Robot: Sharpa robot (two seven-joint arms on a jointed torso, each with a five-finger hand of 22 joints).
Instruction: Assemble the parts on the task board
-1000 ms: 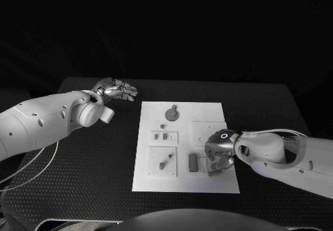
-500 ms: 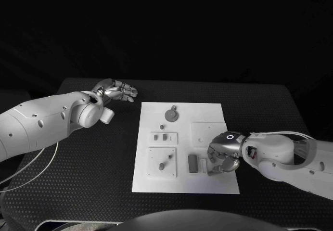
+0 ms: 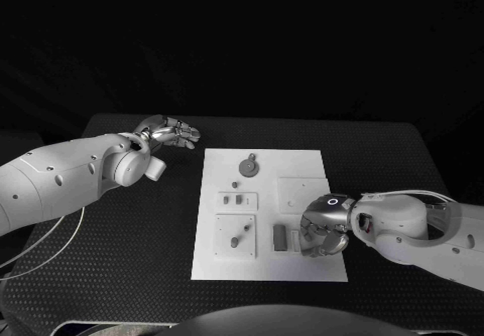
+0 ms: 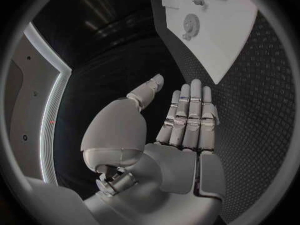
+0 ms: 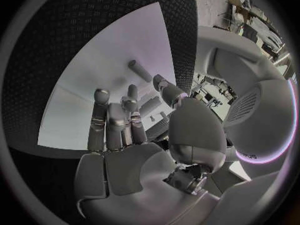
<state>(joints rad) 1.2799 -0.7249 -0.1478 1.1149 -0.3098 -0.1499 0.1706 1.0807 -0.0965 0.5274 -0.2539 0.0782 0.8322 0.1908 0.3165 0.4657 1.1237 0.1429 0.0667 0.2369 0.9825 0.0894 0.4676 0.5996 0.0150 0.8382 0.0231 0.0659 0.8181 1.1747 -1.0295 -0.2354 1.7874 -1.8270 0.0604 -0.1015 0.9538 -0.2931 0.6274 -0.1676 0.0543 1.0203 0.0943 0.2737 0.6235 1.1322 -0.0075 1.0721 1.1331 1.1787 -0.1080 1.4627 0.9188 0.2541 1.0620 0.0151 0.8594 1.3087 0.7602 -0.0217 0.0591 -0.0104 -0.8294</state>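
1. While the assembly looks far from finished, the white task board (image 3: 268,213) lies flat in the middle of the black table (image 3: 403,150), its long side running away from the robot.
2. On the board, a round grey disc part (image 3: 248,166) sits near the far end, still loose by the look of it. A small peg (image 3: 235,185) stands just nearer than the disc.
3. Two raised panels lie on the board's left half: a small one (image 3: 238,200) with two slots, and a larger one (image 3: 237,236) carrying a small oblong part (image 3: 235,241).
4. Beside the larger panel lies a dark grey bar (image 3: 278,237), and next to it an empty pale slot (whether the bar is seated in its place is hard to judge).
5. Over the board's near right corner, the right hand (image 3: 323,231) hovers low, fingers (image 5: 132,110) curled loosely downward beside the pale slot. I cannot tell whether they hold a part; a grey cylinder shows between them and the thumb in the right wrist view.
6. Well apart from the board, over its far left corner of the table, the left hand (image 3: 169,131) hangs idle, fingers (image 4: 190,112) straight and close together, holding nothing.
7. By my judgement, most of the work remains: several parts appear unplaced.
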